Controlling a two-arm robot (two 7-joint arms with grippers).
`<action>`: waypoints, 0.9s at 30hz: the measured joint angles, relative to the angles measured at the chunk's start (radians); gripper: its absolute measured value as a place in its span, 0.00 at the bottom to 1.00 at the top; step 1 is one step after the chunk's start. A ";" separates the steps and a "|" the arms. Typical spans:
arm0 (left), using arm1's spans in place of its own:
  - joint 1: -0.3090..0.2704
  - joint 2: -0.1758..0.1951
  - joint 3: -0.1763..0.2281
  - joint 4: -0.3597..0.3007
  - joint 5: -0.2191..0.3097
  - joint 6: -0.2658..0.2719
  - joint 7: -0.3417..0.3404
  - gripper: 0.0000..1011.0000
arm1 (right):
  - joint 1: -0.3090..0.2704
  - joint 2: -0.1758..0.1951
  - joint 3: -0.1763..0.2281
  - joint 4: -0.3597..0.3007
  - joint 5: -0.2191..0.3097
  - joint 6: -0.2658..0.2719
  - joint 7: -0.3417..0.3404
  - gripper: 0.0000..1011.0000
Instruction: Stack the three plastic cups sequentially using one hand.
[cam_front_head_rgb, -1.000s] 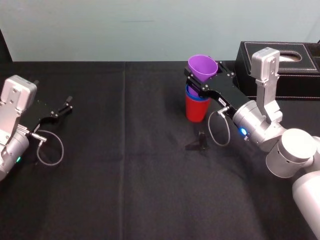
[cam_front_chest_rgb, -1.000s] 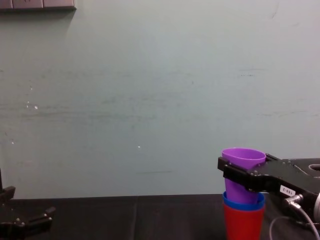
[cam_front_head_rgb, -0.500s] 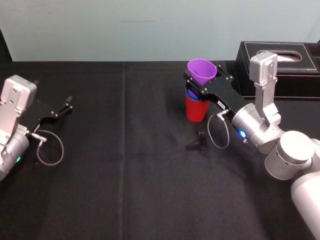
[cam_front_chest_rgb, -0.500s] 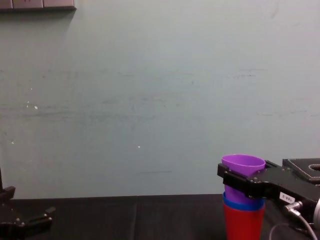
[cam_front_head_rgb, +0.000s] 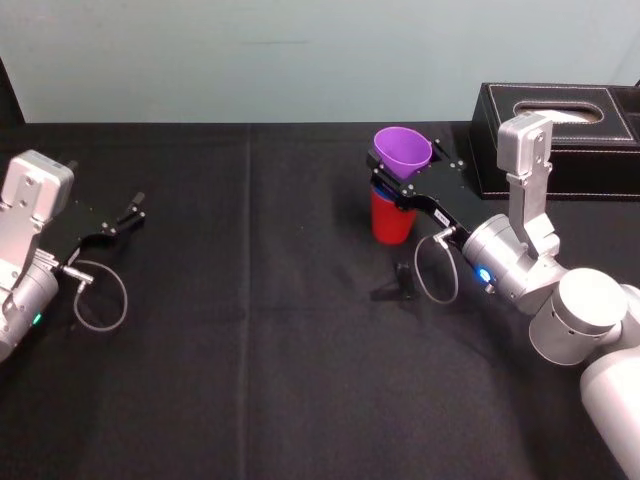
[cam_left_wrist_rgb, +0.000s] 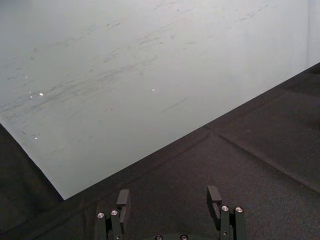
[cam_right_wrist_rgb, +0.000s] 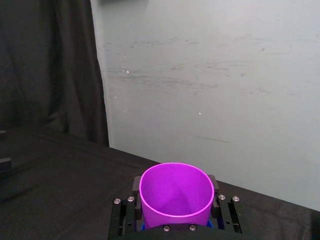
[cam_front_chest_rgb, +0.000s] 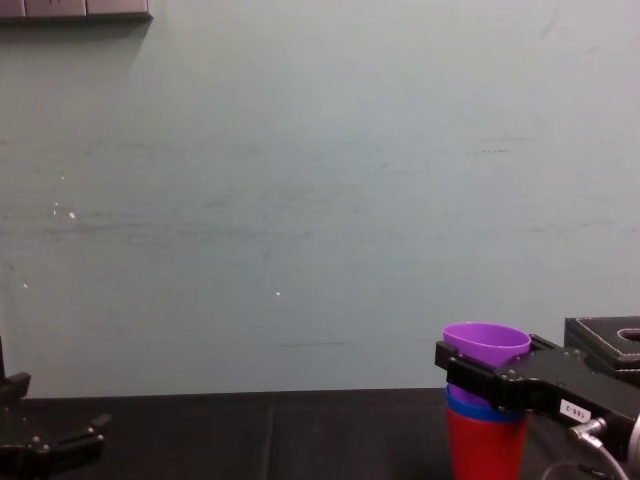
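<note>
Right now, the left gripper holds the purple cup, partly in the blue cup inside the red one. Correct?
No: the head view shows the right gripper holding the purple cup, partly in the blue cup inside the red cup. The left gripper idles open.

Head camera looking down, chest camera facing low across the table (cam_front_head_rgb: 250, 350), right wrist camera sitting close, all three sharing the purple cup (cam_front_head_rgb: 402, 150)
</note>
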 joint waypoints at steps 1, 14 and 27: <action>0.000 0.000 0.000 0.000 0.000 0.000 0.000 0.99 | 0.000 0.000 0.000 0.000 0.000 0.000 0.000 0.73; 0.000 0.000 0.000 0.000 0.000 0.000 0.000 0.99 | -0.005 0.000 0.000 0.004 0.000 -0.001 -0.001 0.73; 0.000 0.000 0.000 0.000 0.000 0.000 0.000 0.99 | -0.009 0.001 0.001 0.011 -0.004 -0.002 -0.003 0.73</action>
